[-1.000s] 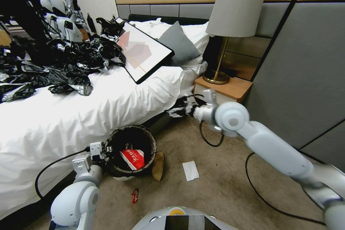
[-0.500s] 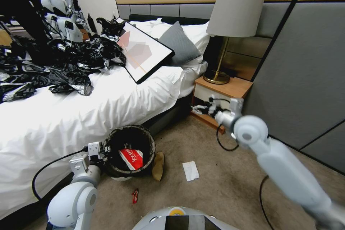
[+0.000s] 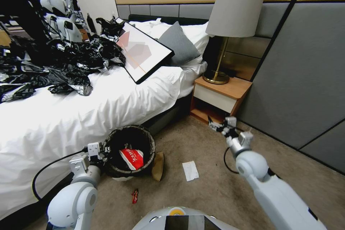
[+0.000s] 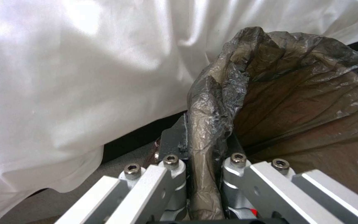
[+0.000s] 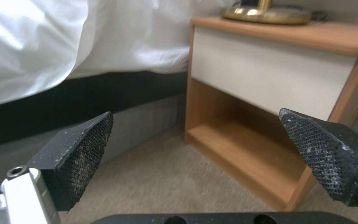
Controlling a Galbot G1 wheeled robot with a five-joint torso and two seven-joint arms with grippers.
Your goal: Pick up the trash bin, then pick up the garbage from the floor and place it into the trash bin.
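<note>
The trash bin [image 3: 130, 149], a small white bucket with a dark bag over its rim, stands on the carpet beside the bed. A red-and-white wrapper [image 3: 132, 158] lies inside it. My left gripper [image 3: 103, 151] is shut on the bin's bagged rim [image 4: 206, 130]. Garbage lies on the floor: a white tissue [image 3: 190, 170], a brown cardboard piece [image 3: 158, 165] leaning on the bin, and a small red wrapper [image 3: 135, 196]. My right gripper [image 3: 215, 126] hangs open low in front of the nightstand [image 5: 270, 77], its pads [image 5: 85, 146] wide apart and empty.
The bed [image 3: 90, 107] with white sheets fills the left, carrying black plastic sheeting [image 3: 57, 64], a framed picture [image 3: 142, 52] and a grey pillow [image 3: 178, 43]. A lamp [image 3: 230, 25] stands on the wooden nightstand [image 3: 221, 95]. A grey wall panel [image 3: 302, 79] bounds the right. Open carpet lies between bin and wall.
My right arm has swung right and down, from beside the bed's edge near the nightstand to low in front of the nightstand. The left gripper and bin have stayed put.
</note>
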